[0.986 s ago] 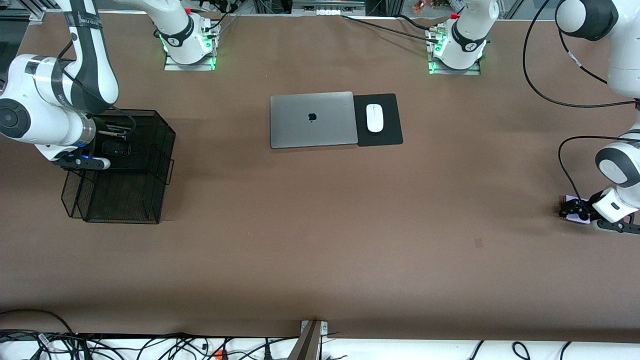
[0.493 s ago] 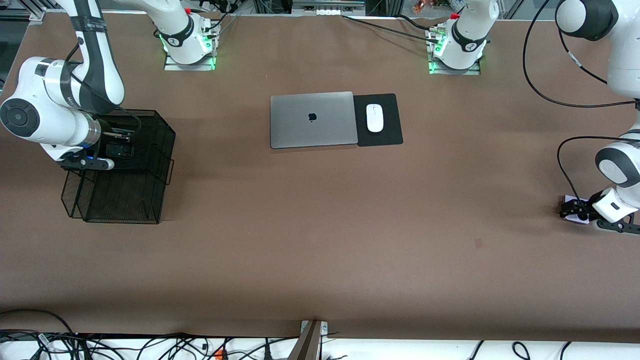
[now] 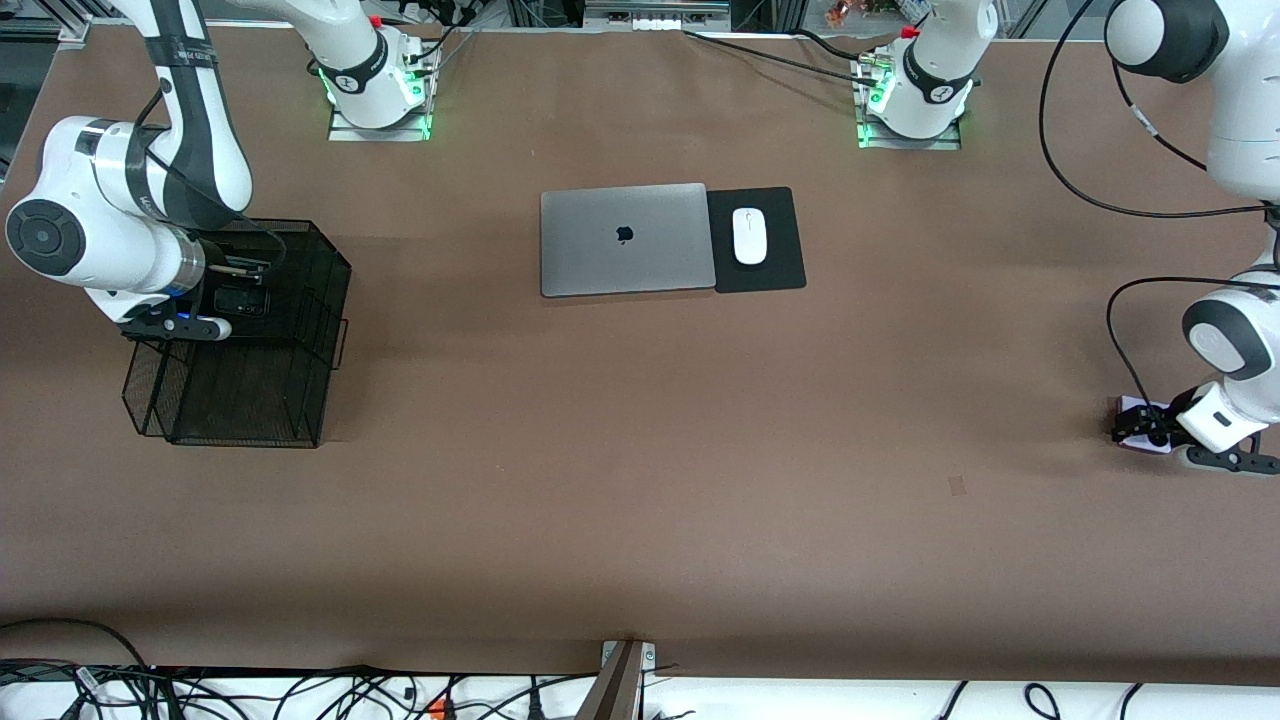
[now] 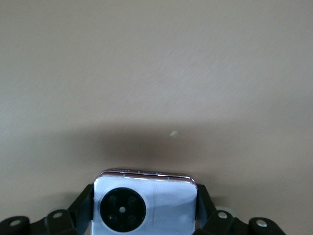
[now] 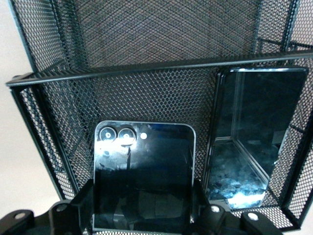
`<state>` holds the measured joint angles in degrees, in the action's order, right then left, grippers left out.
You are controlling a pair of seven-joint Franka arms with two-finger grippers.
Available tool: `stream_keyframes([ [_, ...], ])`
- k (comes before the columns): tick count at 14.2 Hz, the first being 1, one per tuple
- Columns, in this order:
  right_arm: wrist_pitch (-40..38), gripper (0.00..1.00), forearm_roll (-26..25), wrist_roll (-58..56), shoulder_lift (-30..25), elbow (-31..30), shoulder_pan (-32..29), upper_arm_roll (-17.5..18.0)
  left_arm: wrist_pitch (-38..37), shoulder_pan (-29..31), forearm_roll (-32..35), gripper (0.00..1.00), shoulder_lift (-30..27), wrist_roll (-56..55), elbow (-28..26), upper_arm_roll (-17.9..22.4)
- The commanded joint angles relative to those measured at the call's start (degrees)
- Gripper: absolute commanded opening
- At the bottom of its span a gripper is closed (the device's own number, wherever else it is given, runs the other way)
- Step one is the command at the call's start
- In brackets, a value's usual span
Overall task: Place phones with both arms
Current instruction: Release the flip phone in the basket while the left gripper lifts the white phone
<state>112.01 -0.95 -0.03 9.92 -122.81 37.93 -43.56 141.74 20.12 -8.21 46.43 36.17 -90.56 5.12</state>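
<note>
While the right gripper (image 5: 142, 215) clamps the small square black phone (image 5: 143, 174) inside the black wire-mesh basket (image 3: 300, 290) beside the long slim black phone (image 5: 254, 132), the left gripper (image 4: 145, 215) pinches the square lilac-white phone (image 4: 145, 203) near the table's edge; that shallow edge grip might slip.

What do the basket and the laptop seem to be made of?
Basket: probably metal wire mesh, painted matte black; the right wrist view shows an open lattice with thin rod rims. Laptop: likely aluminium, satin silver; an even grey lid with a soft sheen.
</note>
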Motion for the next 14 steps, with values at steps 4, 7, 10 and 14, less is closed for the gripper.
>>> stream_keyframes([
  [4,-0.65,0.99,0.25,1.00,-0.52,-0.15,0.83,-0.65,-9.88,-5.44,-0.49,0.12,-2.13,-8.46,6.34,0.86],
  [7,-0.74,1.00,0.16,0.65,-0.69,1.16,0.83,-0.56,-13.24,-11.23,2.56,0.11,-3.53,-18.90,7.59,1.65],
  [10,-5.99,1.00,0.08,-0.23,-0.34,8.17,0.92,-0.56,-15.95,-15.80,6.36,0.11,-5.65,-28.06,7.41,1.39],
  [14,-10.49,1.00,0.60,-1.54,2.11,17.15,0.83,-0.48,-21.84,-24.58,6.45,0.11,-6.97,-31.67,7.41,1.56],
])
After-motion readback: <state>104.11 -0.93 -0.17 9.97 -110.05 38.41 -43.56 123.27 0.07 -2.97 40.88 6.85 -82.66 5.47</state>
